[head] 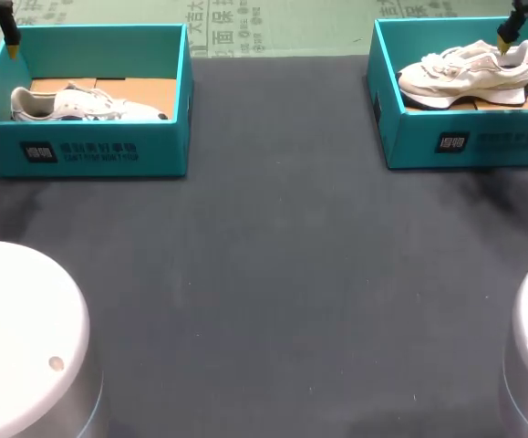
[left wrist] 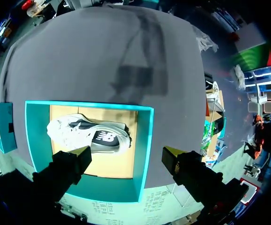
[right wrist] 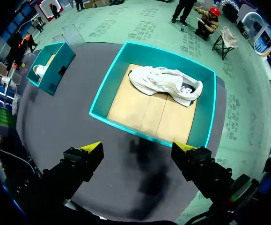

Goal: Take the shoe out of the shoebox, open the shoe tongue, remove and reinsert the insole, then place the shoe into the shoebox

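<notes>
Head view: the dark bench point(head: 273, 274) fills the frame. One teal left shoebox point(head: 99, 151) sits in the upper left corner and a matching right shoebox point(head: 473, 141) in the upper right, both open-topped so an arm can drop straight in. Each holds a pale shoe on its cardboard floor, the left shoe point(head: 72, 103) and the right shoe point(head: 469, 73). Neither is out, so the task looks barely begun. In the wrist views, the left pincer point(left wrist: 126, 152) hangs spread wide and empty above its box. The right pincer point(right wrist: 137, 146) is likewise spread and empty, with its box just ahead of the fingers, probably lining up a first grab.
</notes>
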Robot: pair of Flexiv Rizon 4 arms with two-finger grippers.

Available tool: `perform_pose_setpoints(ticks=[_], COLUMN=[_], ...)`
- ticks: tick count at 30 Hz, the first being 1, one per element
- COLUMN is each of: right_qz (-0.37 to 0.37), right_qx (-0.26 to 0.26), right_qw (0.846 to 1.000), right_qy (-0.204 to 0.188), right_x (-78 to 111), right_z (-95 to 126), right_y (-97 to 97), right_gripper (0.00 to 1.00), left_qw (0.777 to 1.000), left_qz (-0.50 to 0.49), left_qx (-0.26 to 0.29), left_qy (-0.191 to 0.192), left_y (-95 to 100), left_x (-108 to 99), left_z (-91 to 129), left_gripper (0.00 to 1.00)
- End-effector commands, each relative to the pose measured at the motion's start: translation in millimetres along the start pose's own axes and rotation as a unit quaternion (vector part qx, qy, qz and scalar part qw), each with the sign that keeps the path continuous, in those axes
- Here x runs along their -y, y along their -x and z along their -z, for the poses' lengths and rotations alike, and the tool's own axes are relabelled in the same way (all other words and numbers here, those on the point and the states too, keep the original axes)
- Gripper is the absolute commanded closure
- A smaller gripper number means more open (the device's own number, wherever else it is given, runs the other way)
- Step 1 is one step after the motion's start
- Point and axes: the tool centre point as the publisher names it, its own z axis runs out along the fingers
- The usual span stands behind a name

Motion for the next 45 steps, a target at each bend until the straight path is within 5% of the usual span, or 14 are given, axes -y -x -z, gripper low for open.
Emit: perform_pose_setpoints(ticks=[1, 12, 22, 26, 31, 35, 45], right_qz=[-0.004, -0.035, -0.035, -0.021, -0.038, -0.073, -0.105], right_qx=[0.014, 0.044, 0.044, 0.056, 0.097, 0.136, 0.161], right_qw=[0.998, 0.996, 0.996, 0.996, 0.993, 0.985, 0.979], right_qy=[-0.061, -0.076, -0.076, -0.065, -0.049, -0.071, -0.065], right_x=[-23.2, -59.7, -59.7, -84.2, -102.3, -107.6, -114.5], right_z=[-5.4, -33.1, -33.1, -43.6, -52.1, -66.9, -87.8], right_y=[16.8, 66.0, 66.0, 70.8, 89.1, 110.6, 151.4], right_gripper=[0.0, 0.0, 0.0, 0.0, 0.0, 0.0, 0.0], left_qw=[1.0, 1.0, 1.0, 1.0, 1.0, 1.0, 1.0], left_qz=[0.0, 0.0, 0.0, 0.0, 0.0, 0.0, 0.0], left_qx=[-0.001, -0.001, -0.001, -0.001, -0.001, -0.001, -0.001], left_qy=[0.002, 0.002, 0.002, 0.002, 0.002, 0.002, 0.002], left_y=[-0.1, -0.1, -0.1, -0.1, -0.1, -0.1, -0.1], left_x=[1.2, 1.2, 1.2, 1.2, 1.2, 1.2, 1.2], left_z=[0.3, 0.3, 0.3, 0.3, 0.3, 0.3, 0.3], left_gripper=[0.0, 0.0, 0.0, 0.0, 0.0, 0.0, 0.0])
